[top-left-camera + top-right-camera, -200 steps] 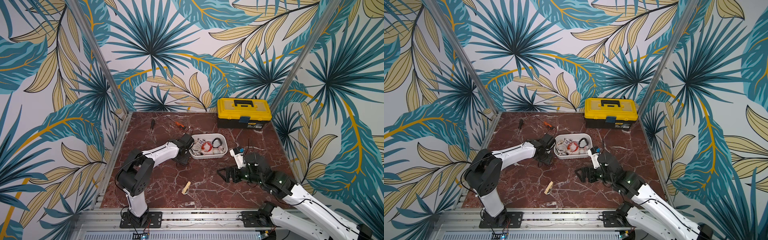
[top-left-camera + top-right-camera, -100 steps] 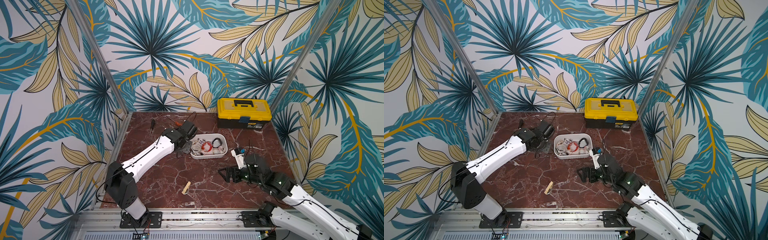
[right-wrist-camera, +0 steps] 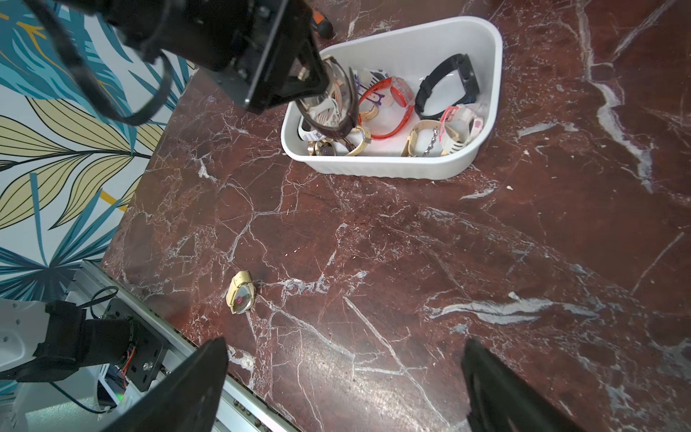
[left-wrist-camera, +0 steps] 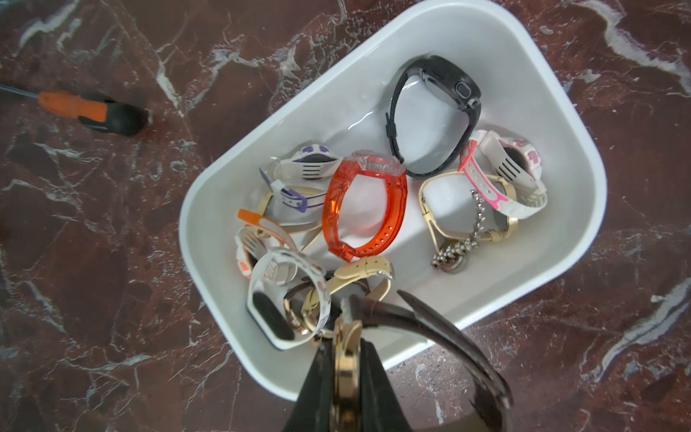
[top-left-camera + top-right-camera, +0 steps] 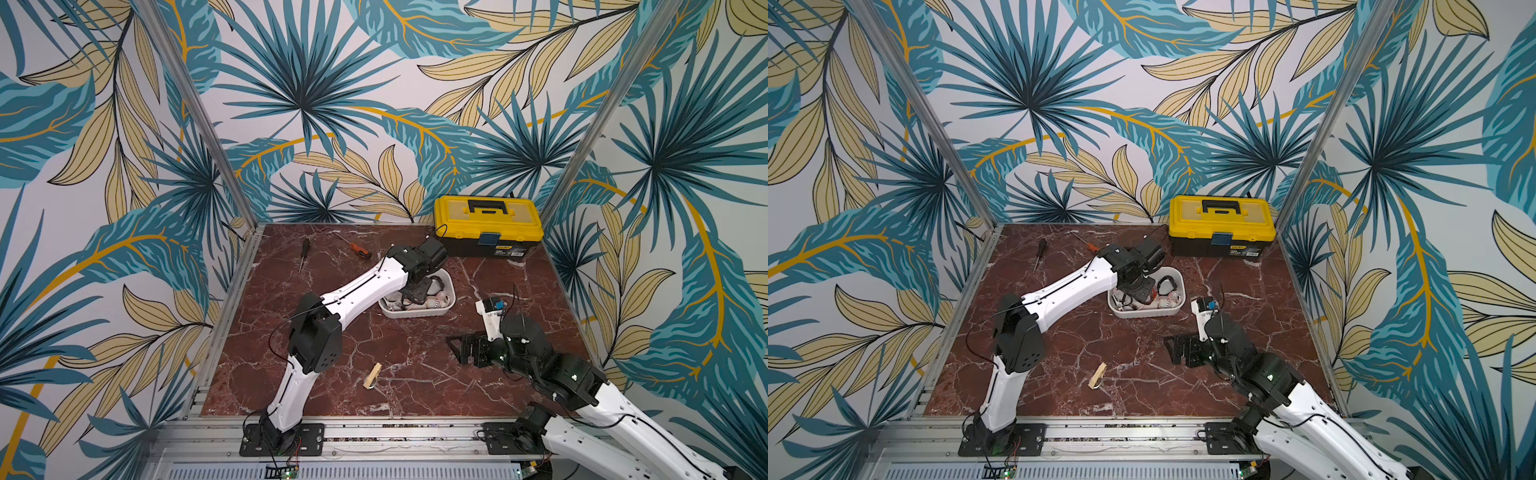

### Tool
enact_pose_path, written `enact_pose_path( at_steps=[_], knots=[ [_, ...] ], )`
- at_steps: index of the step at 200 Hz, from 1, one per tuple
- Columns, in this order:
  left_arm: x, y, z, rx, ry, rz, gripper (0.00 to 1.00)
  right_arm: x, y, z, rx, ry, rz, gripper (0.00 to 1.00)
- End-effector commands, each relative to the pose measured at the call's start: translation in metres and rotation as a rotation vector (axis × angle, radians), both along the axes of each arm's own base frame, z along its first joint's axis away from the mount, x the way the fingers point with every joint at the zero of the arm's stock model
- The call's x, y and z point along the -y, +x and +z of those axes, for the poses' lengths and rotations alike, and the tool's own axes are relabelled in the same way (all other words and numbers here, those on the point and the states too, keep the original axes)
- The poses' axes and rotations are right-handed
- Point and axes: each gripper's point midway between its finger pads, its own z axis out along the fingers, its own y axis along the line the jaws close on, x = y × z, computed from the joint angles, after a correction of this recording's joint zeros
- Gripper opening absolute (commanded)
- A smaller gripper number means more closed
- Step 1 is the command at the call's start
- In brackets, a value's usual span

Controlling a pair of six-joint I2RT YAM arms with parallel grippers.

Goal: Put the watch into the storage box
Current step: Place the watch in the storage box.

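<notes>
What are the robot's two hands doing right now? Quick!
Left gripper: shut on the dark-strapped gold watch, above the storage box.
Right gripper: open, holding nothing.

Left arm (image 5: 361, 286): rounded white shells, small dark screws along the edges.
Elbow (image 5: 316, 343): black block housing with round holes.
Cable (image 5: 271, 340): thin black wire looped beside the elbow.
Right arm (image 5: 615, 419): white link, black joints, small green lights.
Base plates (image 5: 311, 436): black, bolted at corners.
Jaws: black, flat, tapering plates.
</notes>
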Motion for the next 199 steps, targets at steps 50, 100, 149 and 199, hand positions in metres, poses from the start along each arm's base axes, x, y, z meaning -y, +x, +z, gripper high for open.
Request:
enact_pose_path(
  at_steps=[50, 100, 149, 199],
  knots=[
    [0.023, 0.024, 0.000, 0.048, -0.028, 0.042, 0.17, 0.004, -0.007, -0.020, -0.033, -0.013, 0.000, 1.00],
    [0.035, 0.034, -0.017, 0.077, -0.032, 0.063, 0.18, 0.006, -0.011, -0.026, -0.033, -0.014, 0.006, 1.00],
    [0.046, 0.033, -0.024, 0.077, -0.053, 0.077, 0.18, 0.011, -0.015, -0.026, -0.027, -0.015, 0.004, 1.00],
    [0.055, 0.031, 0.022, 0.150, -0.168, 0.074, 0.32, 0.011, -0.014, -0.027, -0.022, -0.011, 0.000, 1.00]
  ],
)
